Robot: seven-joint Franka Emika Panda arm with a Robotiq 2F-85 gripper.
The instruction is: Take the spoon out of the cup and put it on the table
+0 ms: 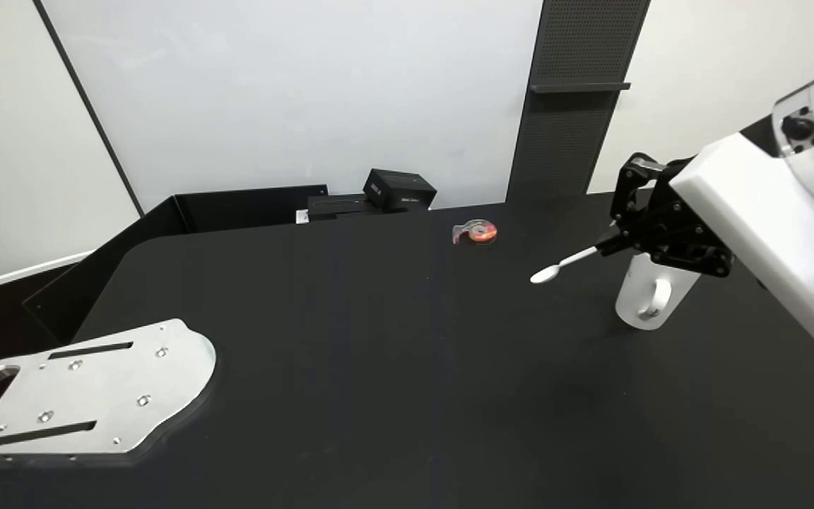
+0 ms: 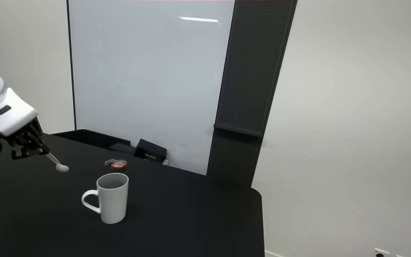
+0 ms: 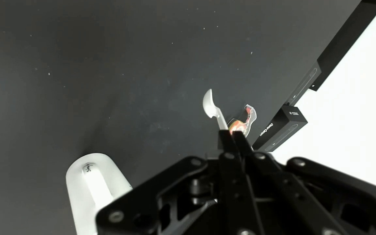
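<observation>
My gripper point(image 1: 603, 245) is shut on the handle of the white spoon point(image 1: 545, 274). The spoon's bowl sticks out past the fingertips and tilts down, outside the cup and above the black table point(image 1: 379, 353). The gripper point(image 2: 44, 151) and spoon point(image 2: 62, 167) also show in an exterior view, well apart from the cup. In the wrist view the spoon point(image 3: 209, 106) extends from the closed fingertips point(image 3: 232, 133). The white cup point(image 2: 114, 200) stands upright on the table, its inside partly visible. The cup point(image 1: 631, 293) is partly hidden by the gripper; in the wrist view the cup point(image 3: 77, 189) is at lower left.
A red tape dispenser point(image 1: 481, 231) lies on the table behind the spoon, also in the wrist view point(image 3: 238, 125). Black boxes point(image 1: 400, 189) and a black tray point(image 1: 251, 212) are at the far edge. A silver metal plate point(image 1: 110, 389) is at the left in an exterior view.
</observation>
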